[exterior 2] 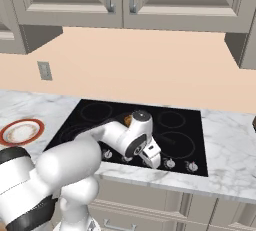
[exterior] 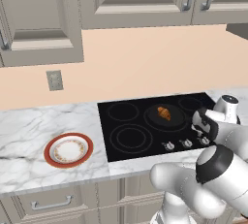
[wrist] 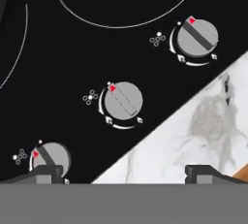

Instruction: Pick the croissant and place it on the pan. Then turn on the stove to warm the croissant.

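On marble counter [exterior: 29, 169]: black stove [exterior: 121, 143]; beige backsplash [exterior: 145, 63]

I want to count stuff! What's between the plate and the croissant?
In the left base view, white marble counter and a stove burner ring lie between the plate and the croissant.

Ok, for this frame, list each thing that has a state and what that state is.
croissant: lying in the pan, not held.
pan: on the middle burner of the stove.
stove: burner rings dark, no glow visible.
knobs: three seen from the hand, red marks pointing the same way.
hand: open, empty, above the knob row.
plate: empty, on the counter left of the stove.
cabinet doors: closed.
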Robot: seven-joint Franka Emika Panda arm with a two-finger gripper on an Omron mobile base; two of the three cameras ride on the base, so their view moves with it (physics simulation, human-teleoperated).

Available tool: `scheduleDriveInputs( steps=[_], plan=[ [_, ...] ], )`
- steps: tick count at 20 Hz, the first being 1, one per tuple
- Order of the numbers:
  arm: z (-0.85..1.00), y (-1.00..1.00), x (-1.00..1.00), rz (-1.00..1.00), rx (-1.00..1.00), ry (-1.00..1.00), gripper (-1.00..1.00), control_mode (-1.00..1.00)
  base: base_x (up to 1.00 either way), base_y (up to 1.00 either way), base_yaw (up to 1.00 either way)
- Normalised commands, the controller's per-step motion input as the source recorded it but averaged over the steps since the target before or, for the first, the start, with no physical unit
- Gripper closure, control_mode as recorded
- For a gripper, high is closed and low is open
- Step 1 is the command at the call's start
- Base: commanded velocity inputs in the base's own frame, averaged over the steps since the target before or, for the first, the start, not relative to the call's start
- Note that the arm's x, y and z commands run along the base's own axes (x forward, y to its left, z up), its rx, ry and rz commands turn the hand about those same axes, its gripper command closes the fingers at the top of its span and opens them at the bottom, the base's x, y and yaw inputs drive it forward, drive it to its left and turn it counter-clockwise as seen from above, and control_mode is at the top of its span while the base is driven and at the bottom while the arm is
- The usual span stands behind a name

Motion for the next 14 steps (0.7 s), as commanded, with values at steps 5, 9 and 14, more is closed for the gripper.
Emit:
scheduleDriveInputs(
  steps=[5,9,14],
  plan=[
    [-0.09,-0.1,0.16,0.0,0.0,0.0,-1.0,-1.0,0.0,0.0,0.0],
    [-0.09,-0.06,0.16,0.0,0.0,0.01,-1.0,-1.0,0.0,0.0,0.0],
    [-0.11,-0.05,0.11,0.0,0.0,0.01,-1.0,-1.0,0.0,0.0,0.0]
  ],
)
